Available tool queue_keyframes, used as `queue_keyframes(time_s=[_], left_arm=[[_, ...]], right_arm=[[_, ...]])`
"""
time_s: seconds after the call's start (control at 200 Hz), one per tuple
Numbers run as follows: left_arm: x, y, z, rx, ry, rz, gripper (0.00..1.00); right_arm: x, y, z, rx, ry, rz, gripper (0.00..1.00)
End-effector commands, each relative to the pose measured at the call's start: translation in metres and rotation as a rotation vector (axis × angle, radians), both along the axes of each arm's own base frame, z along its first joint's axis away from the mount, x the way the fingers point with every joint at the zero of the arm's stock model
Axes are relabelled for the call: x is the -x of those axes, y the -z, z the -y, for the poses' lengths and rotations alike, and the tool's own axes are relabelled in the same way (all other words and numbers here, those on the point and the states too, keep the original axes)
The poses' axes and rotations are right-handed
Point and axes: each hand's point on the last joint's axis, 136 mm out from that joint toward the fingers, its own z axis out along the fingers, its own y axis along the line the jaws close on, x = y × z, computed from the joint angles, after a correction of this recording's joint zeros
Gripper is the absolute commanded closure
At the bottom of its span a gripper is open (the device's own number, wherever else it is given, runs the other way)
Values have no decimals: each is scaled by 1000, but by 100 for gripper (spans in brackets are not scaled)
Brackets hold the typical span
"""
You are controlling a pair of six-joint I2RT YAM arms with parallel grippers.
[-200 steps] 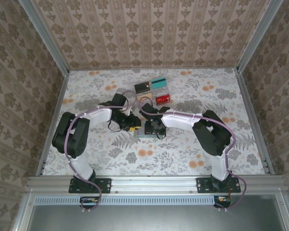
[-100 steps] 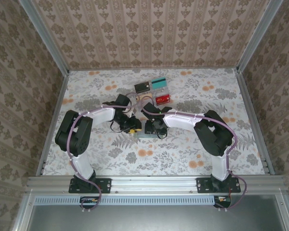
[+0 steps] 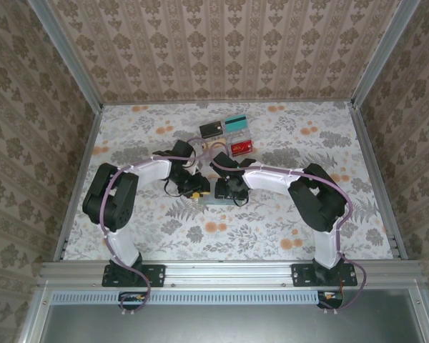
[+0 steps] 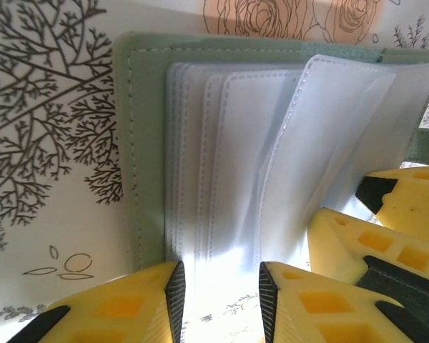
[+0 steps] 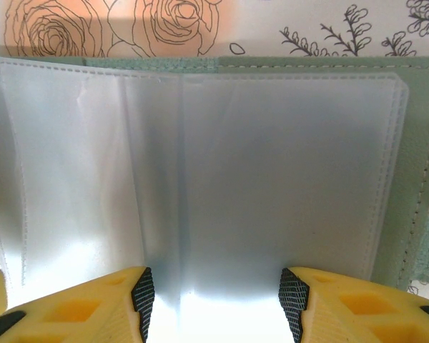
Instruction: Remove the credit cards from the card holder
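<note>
Card holder lies opened flat on the floral tablecloth, near the middle of the table and a little toward the near side, directly under the two grippers, which meet over it. The left gripper comes at it from the left and the right gripper from the right. In the left wrist view the grey-green stitched panel of the card holder shows on the left, with a fan of clear sleeves spread across it, the rightmost sleeve lifted and tilted. The left gripper has its yellow fingers parted, a plain gap between the dark pads, over the near edge of the sleeves and clamping nothing. The right gripper's yellow fingers sit just beside it on the right, on the sleeves. In the right wrist view the right gripper stands spread wider, unclenched, with a flat translucent sleeve lying between its fingers and the green edge of the card holder to the right. Well beyond the holder, toward the far side, lie a dark card, a teal card and a red card, close together.
</note>
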Motion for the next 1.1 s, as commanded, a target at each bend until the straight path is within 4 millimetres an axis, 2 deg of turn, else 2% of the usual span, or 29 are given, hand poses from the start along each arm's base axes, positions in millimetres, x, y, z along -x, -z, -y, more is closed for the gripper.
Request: queue_keyframes(time_s=[0.0, 0.31, 0.68, 0.86, 0.985, 1.095], left_arm=[[3, 1, 9, 19, 32, -21, 65], [1, -2, 17, 63, 42, -23, 68], [-4, -9, 18, 90, 53, 1, 85], [-6, -11, 9, 70, 51, 20, 100], [-7, -14, 10, 92, 48, 24, 100], [-7, -19, 18, 151, 46, 12, 91]], right_arm=[[17, 44, 12, 45, 20, -94, 45], [18, 44, 14, 42, 25, -93, 45], [14, 33, 11, 12, 26, -63, 46], [2, 5, 8, -41, 18, 14, 44], [-8, -23, 7, -115, 27, 90, 41], [-14, -48, 7, -191, 44, 163, 36]])
